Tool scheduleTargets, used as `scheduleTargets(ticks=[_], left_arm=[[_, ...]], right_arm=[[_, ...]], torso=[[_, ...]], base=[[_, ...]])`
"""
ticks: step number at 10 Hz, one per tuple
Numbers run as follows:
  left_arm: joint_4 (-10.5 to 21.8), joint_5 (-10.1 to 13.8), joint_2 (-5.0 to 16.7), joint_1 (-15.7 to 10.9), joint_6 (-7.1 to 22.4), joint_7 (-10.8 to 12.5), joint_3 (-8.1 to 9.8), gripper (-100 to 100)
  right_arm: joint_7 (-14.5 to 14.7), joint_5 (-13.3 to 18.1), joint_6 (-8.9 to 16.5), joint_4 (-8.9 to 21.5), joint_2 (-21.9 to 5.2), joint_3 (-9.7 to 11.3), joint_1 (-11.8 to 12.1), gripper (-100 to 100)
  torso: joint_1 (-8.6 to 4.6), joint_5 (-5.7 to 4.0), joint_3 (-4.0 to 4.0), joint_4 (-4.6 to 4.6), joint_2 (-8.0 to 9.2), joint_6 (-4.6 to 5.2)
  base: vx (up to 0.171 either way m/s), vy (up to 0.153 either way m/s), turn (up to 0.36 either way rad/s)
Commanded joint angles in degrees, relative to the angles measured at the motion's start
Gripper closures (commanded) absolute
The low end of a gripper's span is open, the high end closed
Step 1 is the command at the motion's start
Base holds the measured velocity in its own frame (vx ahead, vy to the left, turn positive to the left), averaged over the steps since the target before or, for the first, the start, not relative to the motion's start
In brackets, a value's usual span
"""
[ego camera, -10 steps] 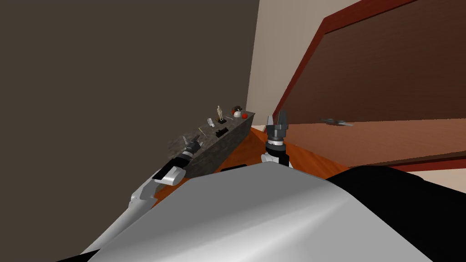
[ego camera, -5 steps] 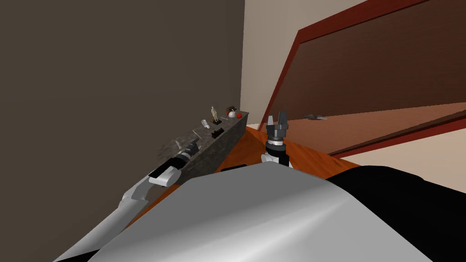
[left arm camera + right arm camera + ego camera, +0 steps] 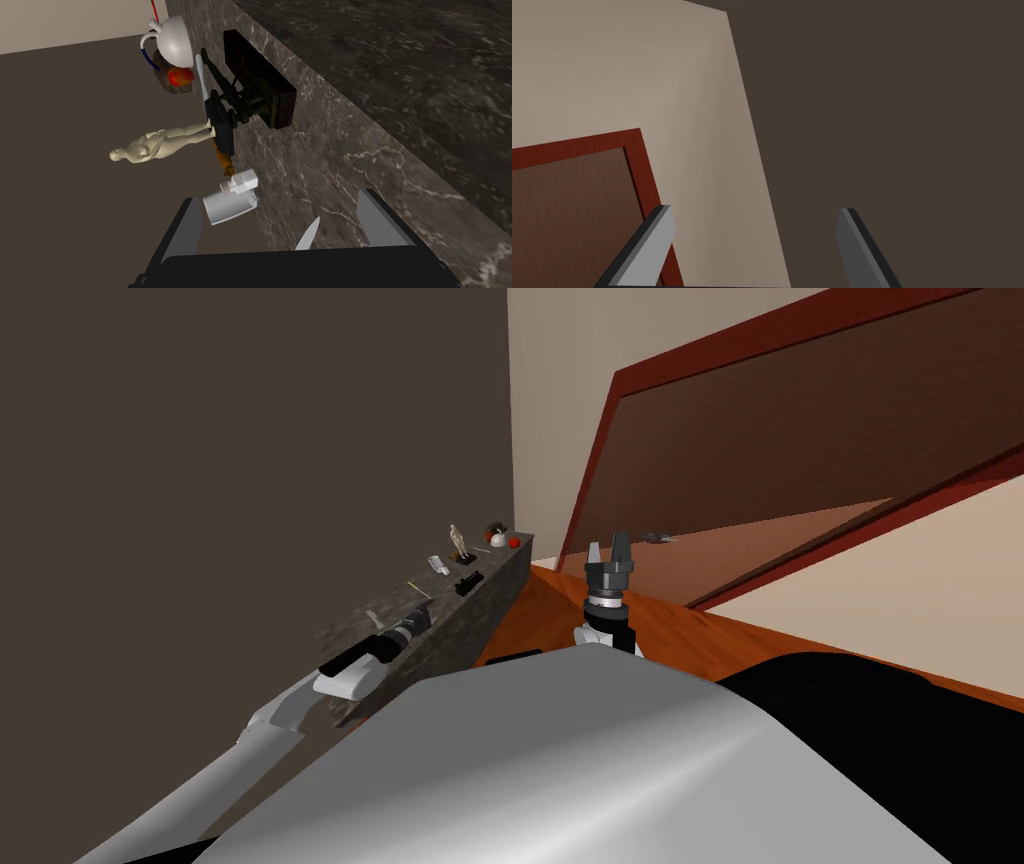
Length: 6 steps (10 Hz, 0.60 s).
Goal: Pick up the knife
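Note:
The knife point(image 3: 308, 234) shows as a pale pointed blade tip between my left gripper's point(image 3: 280, 201) open fingers, lying on the dark marble counter point(image 3: 400, 100); the gripper body hides the rest. In the head view the knife point(image 3: 420, 588) is a thin pale line just ahead of the left gripper point(image 3: 420, 611), which hovers low over the counter point(image 3: 480, 608). My right gripper point(image 3: 606, 546) stands raised and open beside the counter's end, holding nothing, its fingers point(image 3: 662, 225) set wide apart.
Beyond the knife the counter carries a white cup point(image 3: 231, 202), a beige figurine point(image 3: 160, 142) on a black base, a black box point(image 3: 257, 92), a white teapot point(image 3: 172, 35) and a red apple point(image 3: 180, 76). A dark brown wall point(image 3: 250, 438) backs it. A red-framed brown door point(image 3: 800, 448) stands to the right.
My head view has swung, so the counter and the door slid left. The left hand has crept slightly closer to the knife. The right gripper keeps its pose.

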Motion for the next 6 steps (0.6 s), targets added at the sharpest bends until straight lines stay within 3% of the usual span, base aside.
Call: scheduleTargets(ticks=[1, 6], left_arm=[[2.09, 2.86, 2.86, 0.23, 2.18, 0.51, -0.61, -100], [5.99, 10.61, 10.59, 0.38, 6.01, 0.97, -1.76, -100]], right_arm=[[0.00, 0.00, 0.00, 0.00, 0.00, 0.00, 0.00, 0], [0.00, 0.00, 0.00, 0.00, 0.00, 0.00, 0.00, 0]], torso=[[0.00, 0.00, 0.00, 0.00, 0.00, 0.00], [0.10, 0.03, -0.03, -0.01, -0.05, 0.04]], base=[[-0.010, 0.029, -0.335], [-0.009, 0.045, -0.279]])
